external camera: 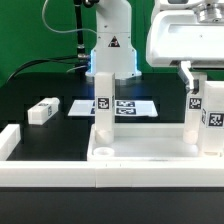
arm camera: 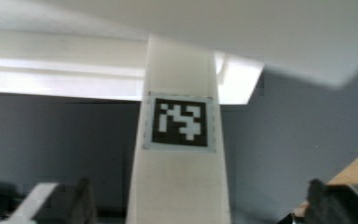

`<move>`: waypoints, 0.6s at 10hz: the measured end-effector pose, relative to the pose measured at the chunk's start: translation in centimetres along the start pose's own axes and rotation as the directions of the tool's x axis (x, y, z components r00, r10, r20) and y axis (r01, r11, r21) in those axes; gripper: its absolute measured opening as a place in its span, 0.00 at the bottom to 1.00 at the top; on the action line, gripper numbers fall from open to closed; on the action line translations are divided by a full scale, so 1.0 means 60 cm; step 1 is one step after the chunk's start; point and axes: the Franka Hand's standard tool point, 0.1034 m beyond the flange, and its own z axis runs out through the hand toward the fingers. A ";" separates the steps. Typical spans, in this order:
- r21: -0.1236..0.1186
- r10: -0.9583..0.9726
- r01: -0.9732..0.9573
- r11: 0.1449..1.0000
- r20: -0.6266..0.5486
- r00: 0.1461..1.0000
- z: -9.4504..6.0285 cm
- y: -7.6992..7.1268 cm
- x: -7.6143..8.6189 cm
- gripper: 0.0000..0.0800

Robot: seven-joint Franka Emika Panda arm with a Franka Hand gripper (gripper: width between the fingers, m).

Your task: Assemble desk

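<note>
Jaws look open: fingers [arm camera: 336, 205] sit either side of the leg [arm camera: 179, 120] with a gap, nothing gripped. Gripper [external camera: 192, 78] hangs over that upright leg, planted at the panel's [external camera: 120, 165] far edge, exterior view's right. I'd lift straight up, no sideways drift, so it doesn't get bumped, then go for the loose leg [external camera: 42, 110] lying at the exterior view's left.
</note>
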 end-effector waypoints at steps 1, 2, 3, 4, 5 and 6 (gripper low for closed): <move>0.000 0.000 0.000 1.000 0.000 1.000 0.000 0.000 0.000 0.77; 0.000 0.000 0.000 1.000 0.000 1.000 0.000 0.000 0.000 0.80; 0.000 0.000 0.000 1.000 0.000 1.000 0.000 0.000 0.000 0.81; 0.000 0.000 0.000 1.000 0.000 1.000 0.000 0.000 0.000 0.81; 0.000 0.000 0.000 1.000 0.000 1.000 0.000 0.000 0.000 0.81; 0.000 0.000 0.000 1.000 0.000 1.000 0.000 0.000 0.000 0.81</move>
